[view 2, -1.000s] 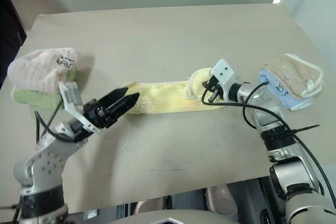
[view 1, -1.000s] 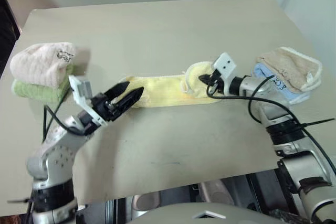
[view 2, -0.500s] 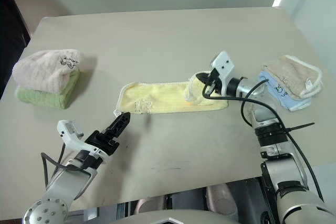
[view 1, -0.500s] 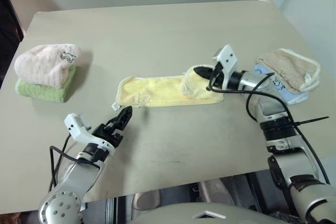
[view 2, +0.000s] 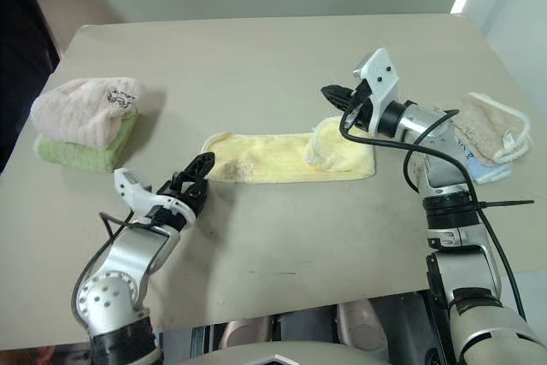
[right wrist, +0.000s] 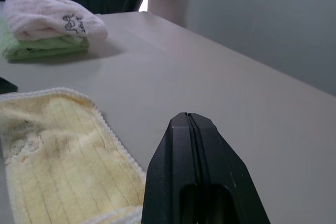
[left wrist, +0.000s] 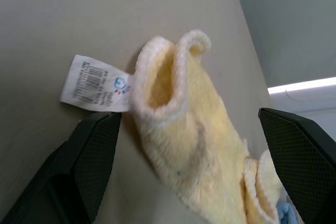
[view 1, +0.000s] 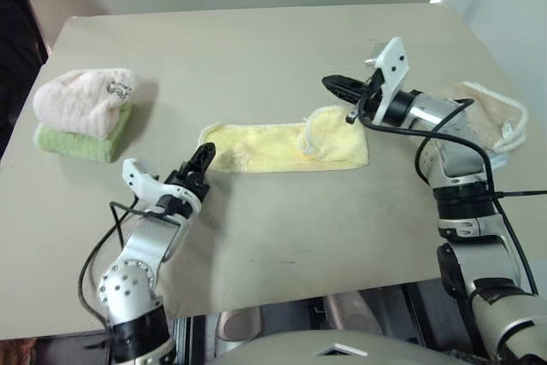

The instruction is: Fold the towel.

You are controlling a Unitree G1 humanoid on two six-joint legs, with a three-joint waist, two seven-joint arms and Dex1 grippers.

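The pale yellow towel [view 1: 273, 146] lies stretched out across the middle of the table, with a small raised curl [view 1: 318, 127] near its right end. My left gripper [view 1: 203, 158] is low at the towel's left end. It is open, one finger [left wrist: 84, 166] on each side of the rolled-up corner [left wrist: 168, 82] and its white label [left wrist: 94, 85], and it is not closed on them. My right gripper [view 1: 335, 84] is shut and empty, raised above the table just behind the towel's right end [right wrist: 58, 150].
A pink towel [view 1: 85, 98] sits on a green folded one [view 1: 81, 141] at the far left. A beige towel [view 1: 491, 113] lies on a blue one [view 2: 483, 168] at the right edge, behind my right arm. The table's front edge [view 1: 299, 292] is near.
My right gripper rose up off the towel's right end, which now lies on the table with a small curl. My left gripper dropped low, then came forward to the towel's left corner.
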